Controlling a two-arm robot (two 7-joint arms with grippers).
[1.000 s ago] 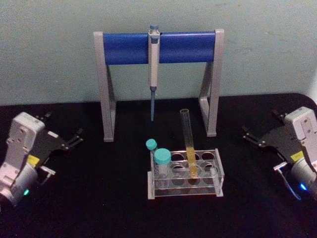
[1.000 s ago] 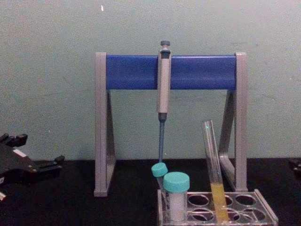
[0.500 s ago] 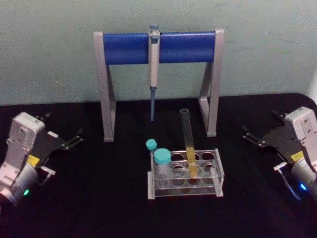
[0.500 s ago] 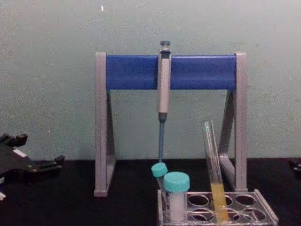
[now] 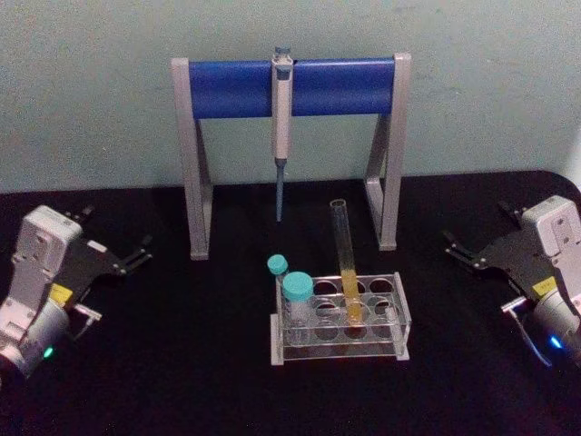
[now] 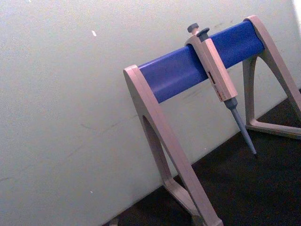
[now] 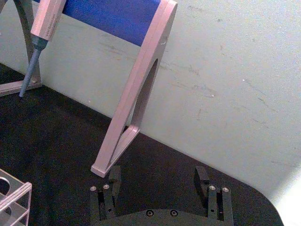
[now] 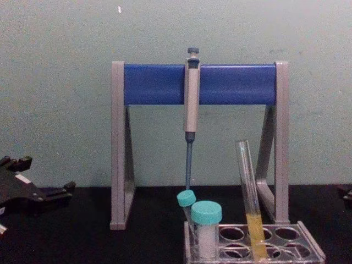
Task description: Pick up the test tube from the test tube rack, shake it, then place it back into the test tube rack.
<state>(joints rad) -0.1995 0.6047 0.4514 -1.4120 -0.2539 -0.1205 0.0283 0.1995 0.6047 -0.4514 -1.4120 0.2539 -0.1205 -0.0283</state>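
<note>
The test tube (image 5: 344, 262) is long, clear and uncapped, with yellow liquid in its lower part. It leans slightly in a middle hole of the clear test tube rack (image 5: 402, 316) at the table's centre. The chest view shows the test tube (image 8: 248, 198) rising from the rack (image 8: 309, 245). My left gripper (image 5: 116, 232) rests open at the far left, well away from the rack. My right gripper (image 5: 478, 228) rests open at the far right, also apart from it. In the right wrist view the right gripper (image 7: 157, 181) has nothing between its fingers.
Two teal-capped tubes (image 5: 296, 292) stand in the rack's left holes. Behind the rack stands a grey-and-blue pipette stand (image 5: 227, 88) with a pipette (image 5: 281, 118) hanging from its bar. The black tabletop (image 5: 182, 363) ends at a pale wall.
</note>
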